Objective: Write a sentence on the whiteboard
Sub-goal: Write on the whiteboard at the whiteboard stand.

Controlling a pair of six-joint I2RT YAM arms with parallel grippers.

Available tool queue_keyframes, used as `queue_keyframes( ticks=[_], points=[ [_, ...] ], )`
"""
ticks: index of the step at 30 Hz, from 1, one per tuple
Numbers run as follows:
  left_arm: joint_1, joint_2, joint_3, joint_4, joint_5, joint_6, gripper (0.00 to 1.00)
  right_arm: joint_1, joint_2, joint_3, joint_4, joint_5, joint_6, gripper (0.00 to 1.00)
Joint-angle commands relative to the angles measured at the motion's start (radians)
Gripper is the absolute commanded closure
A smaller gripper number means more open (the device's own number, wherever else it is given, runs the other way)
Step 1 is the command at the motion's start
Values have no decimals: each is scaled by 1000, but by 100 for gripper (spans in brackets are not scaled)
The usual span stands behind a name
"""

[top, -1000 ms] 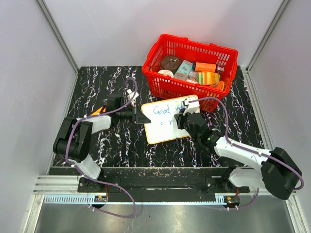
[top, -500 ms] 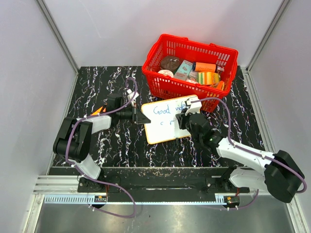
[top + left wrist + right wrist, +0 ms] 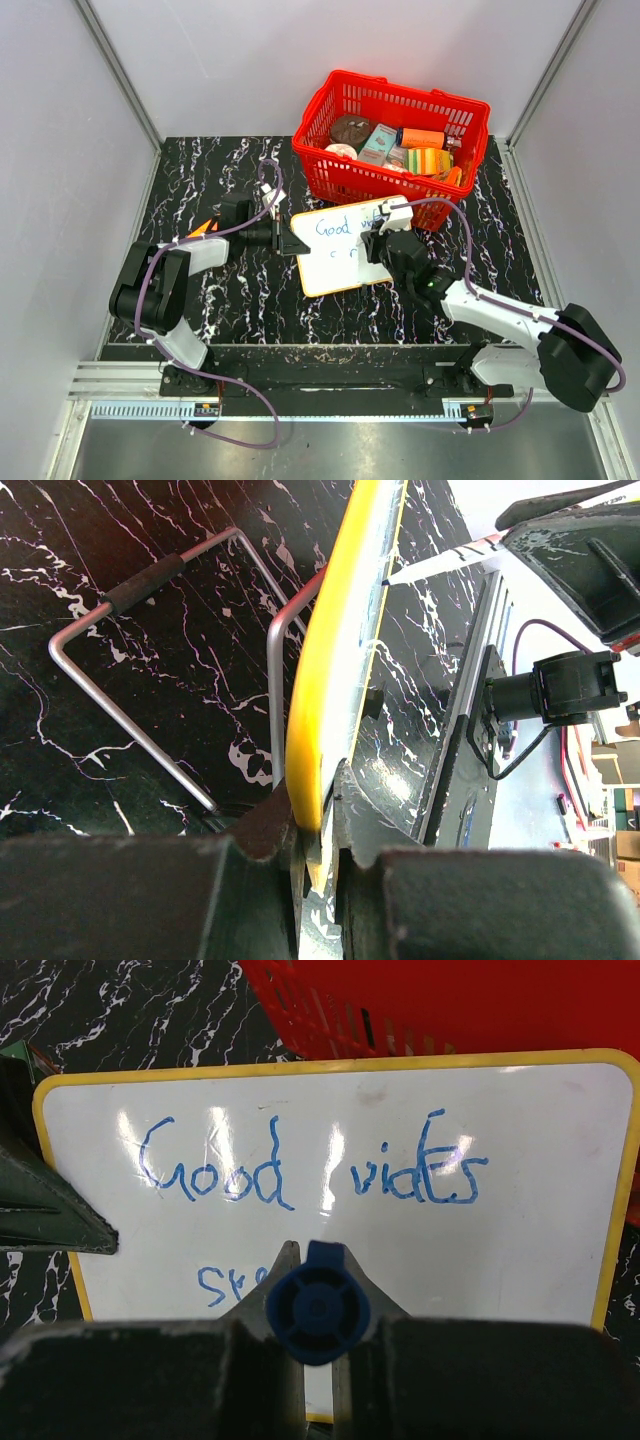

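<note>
The whiteboard (image 3: 335, 275) sat just near of the red basket (image 3: 345, 178), left jaws clamped on its left edge; right jaws gripped a blue marker (image 3: 318, 1303) above the sentence (image 3: 215, 1168) (blue, opening "Good").

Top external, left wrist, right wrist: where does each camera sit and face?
Top external: above and behind the bases, looking down on the black marbled table, red plastic basket, left arm and right arm.
Left wrist: on the left arm, sighting along the left claw, shut on the edge of the yellow-rimmed white whiteboard.
Right wrist: over the right claw, shut on a blue marker, facing the blue handwritten sentence.
Shared: all three show the whiteboard.
</note>
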Motion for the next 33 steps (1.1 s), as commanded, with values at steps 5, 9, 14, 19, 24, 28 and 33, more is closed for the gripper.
queue_keyframes(
  ticks=[5, 9, 14, 19, 24, 28, 33],
  points=[
    [-20, 38, -10, -50, -156, 122, 100, -14, 15, 20, 35, 35, 6, 100],
    [-20, 38, -10, -50, -158, 122, 100, -14, 3, 7, 23, 23, 9, 100],
    [-20, 38, -10, -50, -158, 120, 100, -14, -13, -11, 9, 3, 10, 100],
    [-20, 40, -10, -50, -156, 120, 100, -14, -25, -25, -9, -7, 10, 100],
    [-20, 38, -10, -49, -156, 120, 100, -14, -34, -42, -23, -20, 18, 100],
    [-20, 41, -9, -50, -156, 120, 100, -14, -37, -53, -26, -33, 26, 100],
    [-20, 41, -9, -50, -156, 120, 100, -16, -40, -62, -32, -45, 27, 100]
  ],
)
